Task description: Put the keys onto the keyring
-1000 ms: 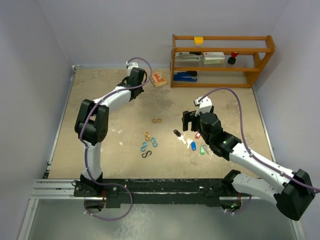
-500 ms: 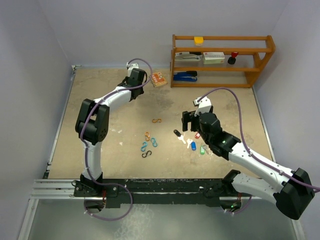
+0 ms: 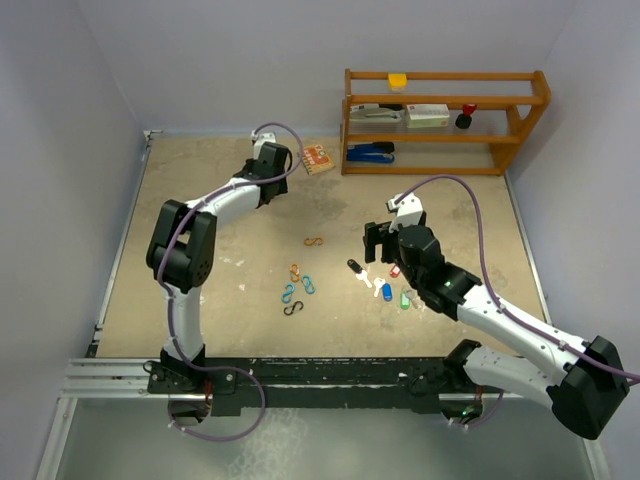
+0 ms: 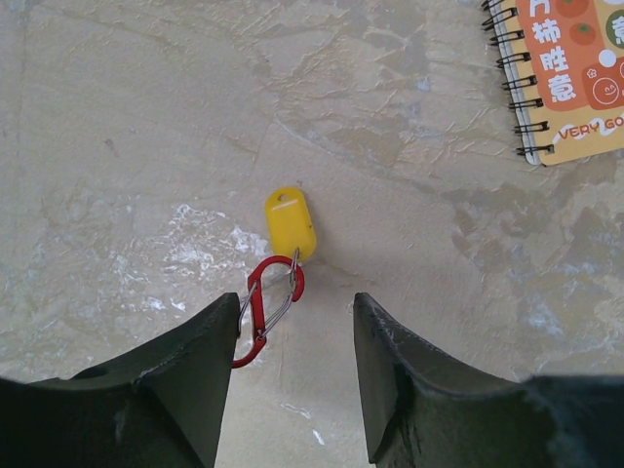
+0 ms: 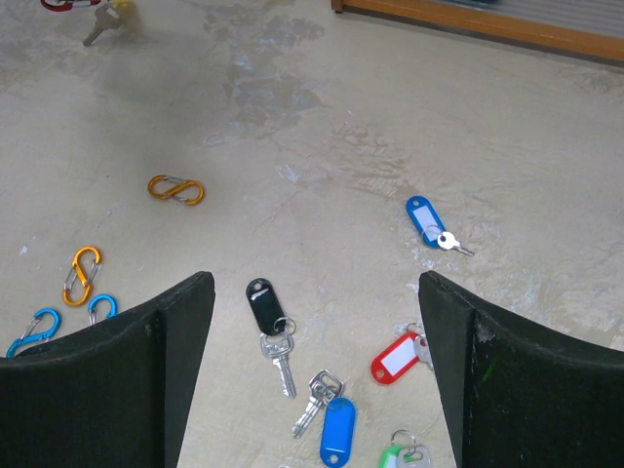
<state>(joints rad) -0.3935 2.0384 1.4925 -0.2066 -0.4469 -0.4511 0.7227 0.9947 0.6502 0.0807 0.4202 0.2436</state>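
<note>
The keyring (image 4: 268,307), a red wire-gate clip, lies flat on the table with a yellow-tagged key (image 4: 291,222) hooked on it. My left gripper (image 4: 295,322) hangs open just above it, its left finger overlapping the clip's side and nothing between the jaws. In the right wrist view, several loose keys lie under my open right gripper (image 5: 317,292): black tag (image 5: 260,297), blue tag (image 5: 336,434), red tag (image 5: 395,359), green tag (image 5: 400,453) and another blue tag (image 5: 422,216). From above, the right gripper (image 3: 375,240) hovers beside that key cluster (image 3: 387,285).
Several coloured S-clips (image 3: 300,285) lie left of the keys, with an orange one (image 5: 175,189) apart. A spiral notebook (image 4: 575,78) lies right of the left gripper. A wooden shelf (image 3: 445,120) with office items stands at the back right.
My left gripper has gone from shut to open, and its wrist has shifted slightly. The right arm has not moved.
</note>
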